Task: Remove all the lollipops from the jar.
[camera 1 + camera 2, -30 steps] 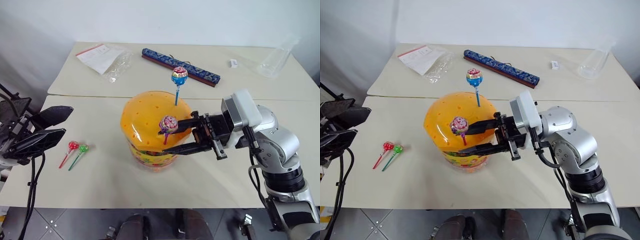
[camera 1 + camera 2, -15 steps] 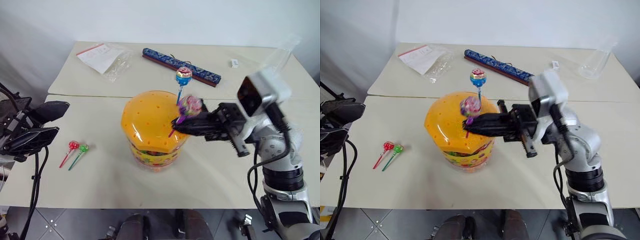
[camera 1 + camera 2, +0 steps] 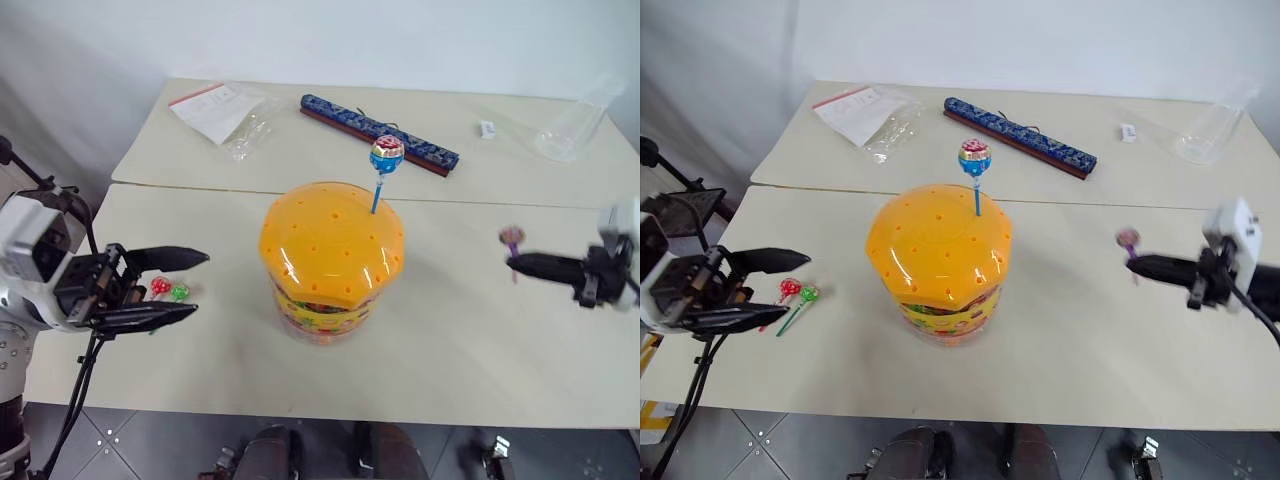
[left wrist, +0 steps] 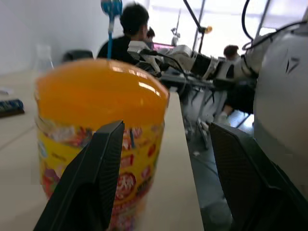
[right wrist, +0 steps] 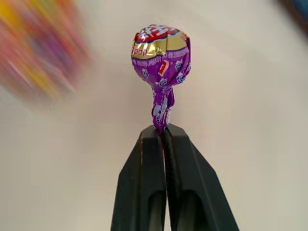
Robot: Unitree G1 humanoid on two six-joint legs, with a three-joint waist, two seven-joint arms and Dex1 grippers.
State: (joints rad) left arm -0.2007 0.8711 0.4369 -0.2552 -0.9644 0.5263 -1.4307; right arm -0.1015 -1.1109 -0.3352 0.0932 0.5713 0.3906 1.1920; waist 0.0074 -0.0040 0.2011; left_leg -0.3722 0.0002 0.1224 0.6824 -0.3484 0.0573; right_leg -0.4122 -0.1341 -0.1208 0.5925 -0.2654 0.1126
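Note:
The jar (image 3: pixel 332 255), a burger-shaped tub with an orange domed lid, stands mid-table. One blue lollipop (image 3: pixel 386 154) sticks upright from the lid's far side. My right gripper (image 3: pixel 515 264) hovers over the table right of the jar, shut on the stick of a purple lollipop (image 5: pixel 161 50), whose head rises above the fingertips. A red lollipop (image 3: pixel 159 286) and a green lollipop (image 3: pixel 179 292) lie on the table left of the jar. My left gripper (image 3: pixel 198 283) is open beside them, pointing toward the jar (image 4: pixel 101 130), with nothing between its fingers.
A long blue patterned box (image 3: pixel 378 131) lies at the back. A clear bag with a paper sheet (image 3: pixel 222 108) is back left, and a clear plastic cup (image 3: pixel 575 130) lies back right. A small white item (image 3: pixel 487 129) sits near it.
My right gripper shut on the purple lollipop's stick, lifted it out of the lid and carried it to the right. My left gripper swung in toward the jar. The camera shifted slightly.

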